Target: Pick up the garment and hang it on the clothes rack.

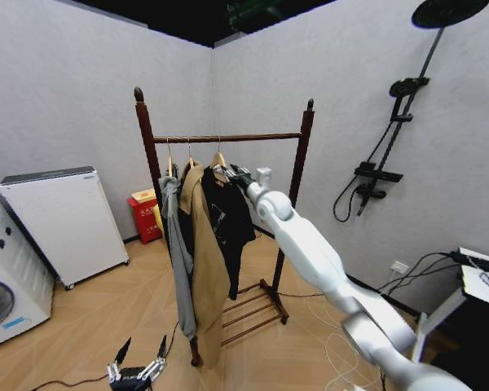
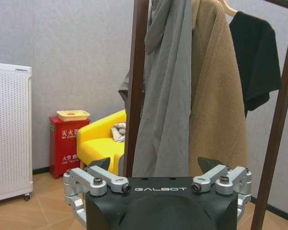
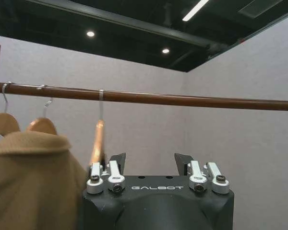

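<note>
- The clothes rack (image 1: 228,138), dark reddish-brown wood with two finial-topped posts and a slatted bottom shelf, stands in the centre of the head view, near the corner of the room.
- The garment (image 1: 228,224), a black T-shirt with a small white graphic, hangs from the rack's horizontal bar on a light wooden hanger (image 1: 218,158), just left of centre in the frame.
- To its left on the same bar hang a long tan coat (image 1: 205,269) and a grey jacket (image 1: 176,252), the three pieces pressed close together.
- The right gripper (image 1: 243,173) is raised at the end of the white arm that crosses from the lower right, and sits at the T-shirt's shoulder, just under the bar.
- In the right wrist view its fingers (image 3: 117,160) stand apart with nothing between them; the hanger's wooden arm (image 3: 98,143) lies just beside the left-hand finger, and I cannot tell whether they touch.
- The left gripper (image 1: 138,371) hangs low at the bottom edge of the head view, above the wooden floor (image 1: 90,326), its fingers spread and empty.
- The left wrist view looks up past that gripper (image 2: 156,165) at the rack post, the grey jacket, the tan coat and the black T-shirt (image 2: 253,62) in the upper right.
- A white appliance (image 1: 65,224) stands at the left wall, a red cabinet (image 1: 146,218) behind the rack, and a black shower stand (image 1: 403,114) at the right wall.
</note>
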Available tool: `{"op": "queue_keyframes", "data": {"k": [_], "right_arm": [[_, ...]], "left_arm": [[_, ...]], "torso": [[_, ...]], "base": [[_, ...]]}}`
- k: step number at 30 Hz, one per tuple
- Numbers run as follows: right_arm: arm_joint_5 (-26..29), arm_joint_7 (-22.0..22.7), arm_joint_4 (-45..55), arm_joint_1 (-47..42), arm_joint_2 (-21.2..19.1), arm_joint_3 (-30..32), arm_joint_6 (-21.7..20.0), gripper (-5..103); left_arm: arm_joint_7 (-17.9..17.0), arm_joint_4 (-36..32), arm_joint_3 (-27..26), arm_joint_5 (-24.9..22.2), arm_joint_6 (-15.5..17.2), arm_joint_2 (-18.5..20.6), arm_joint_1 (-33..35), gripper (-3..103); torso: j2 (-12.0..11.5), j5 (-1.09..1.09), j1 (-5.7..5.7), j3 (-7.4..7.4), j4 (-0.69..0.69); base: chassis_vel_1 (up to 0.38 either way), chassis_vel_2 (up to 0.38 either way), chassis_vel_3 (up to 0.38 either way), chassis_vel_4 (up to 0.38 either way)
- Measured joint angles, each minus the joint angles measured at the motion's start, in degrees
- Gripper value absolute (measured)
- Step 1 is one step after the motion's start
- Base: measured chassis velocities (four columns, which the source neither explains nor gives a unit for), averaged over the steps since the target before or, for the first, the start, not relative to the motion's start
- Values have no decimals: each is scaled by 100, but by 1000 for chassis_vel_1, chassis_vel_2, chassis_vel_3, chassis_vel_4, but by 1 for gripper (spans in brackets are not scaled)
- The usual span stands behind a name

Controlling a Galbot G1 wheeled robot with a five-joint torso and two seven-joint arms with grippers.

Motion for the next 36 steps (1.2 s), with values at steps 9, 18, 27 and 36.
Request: {"op": "queue_keyframes", "data": {"k": [9,18,27,36], "right_arm": [[-73,564,2852,-3836,-790,2265,-137,89],[-1732,240,4362,-7952,667,3726,986,100],[-2650,-63,4598,-9658,1585,3723,2274,100],[-2641,-245,4416,-9692,1571,3660,2474,100]], "left_arm": [[1,0,1,0,0,0,0,100],[0,0,2,0,0,-2,-1,100],[2,0,2,0,0,-1,-1,100],[2,0,2,0,0,-1,-1,100]], "torso": [[1,2,-2,-1,5],[1,1,-1,-1,4],[0,-1,-1,0,4],[-1,1,1,1,4]], "base": [[0,0,0,0],[0,0,0,0],[0,0,0,0],[0,0,0,0]]}}
